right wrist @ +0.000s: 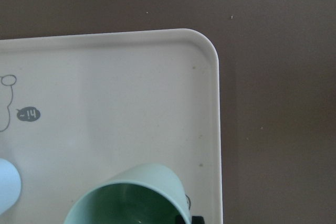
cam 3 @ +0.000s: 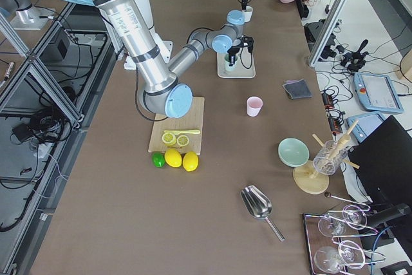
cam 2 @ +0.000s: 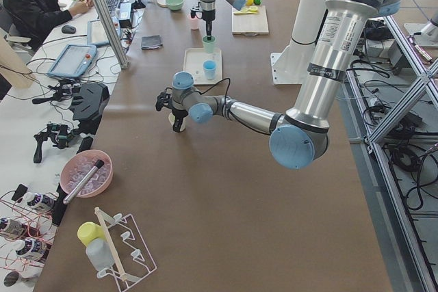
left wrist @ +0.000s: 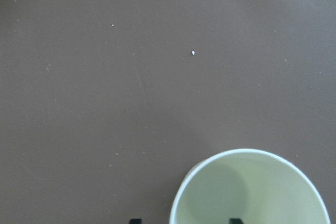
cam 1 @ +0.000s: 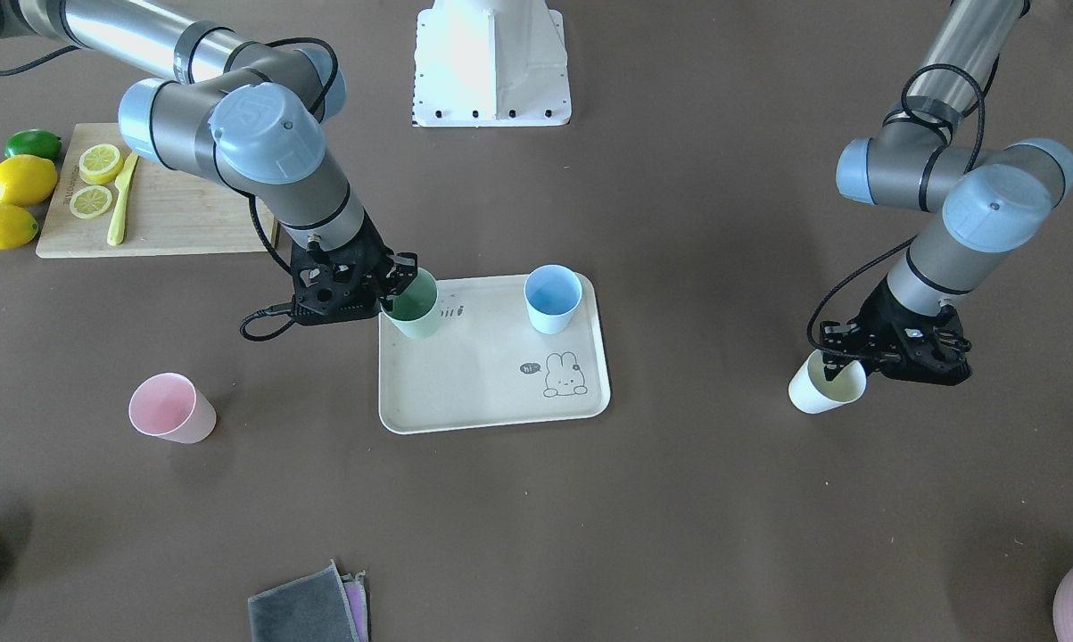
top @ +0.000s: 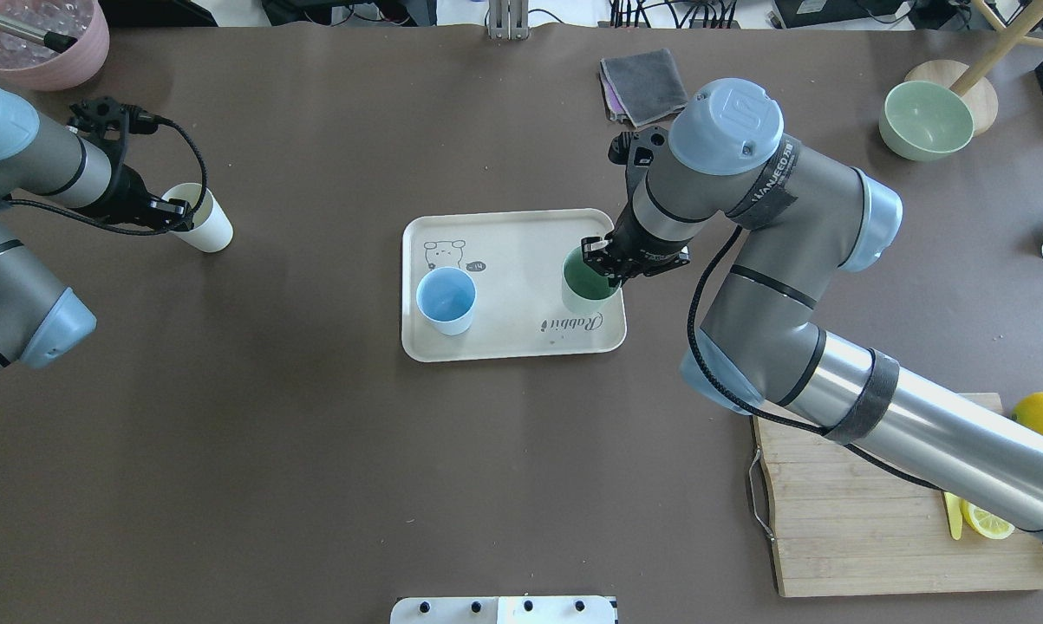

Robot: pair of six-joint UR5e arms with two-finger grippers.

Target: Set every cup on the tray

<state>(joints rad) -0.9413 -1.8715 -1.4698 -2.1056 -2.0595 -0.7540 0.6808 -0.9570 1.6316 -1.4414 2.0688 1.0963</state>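
Note:
The beige rabbit tray (cam 1: 491,401) (top: 504,342) lies mid-table. The blue cup (cam 1: 553,299) (top: 446,300) stands on it. My right gripper (cam 1: 402,276) (top: 603,260) is shut on the rim of the sage green cup (cam 1: 416,308) (top: 586,290), which is tilted over the tray's corner; the right wrist view shows the cup (right wrist: 131,198) above the tray (right wrist: 131,77). My left gripper (cam 1: 844,361) (top: 179,217) is open, its fingers straddling the wall of the cream-yellow cup (cam 1: 821,388) (left wrist: 252,192) on the table. The pink cup (cam 1: 172,408) stands alone on the table.
A wooden cutting board (cam 1: 179,214) with lemon slices and a yellow knife lies by two lemons and a lime (cam 1: 32,143). A grey cloth (top: 647,82), a pale green bowl (top: 924,120) and a pink pot (top: 48,39) sit at the far edge.

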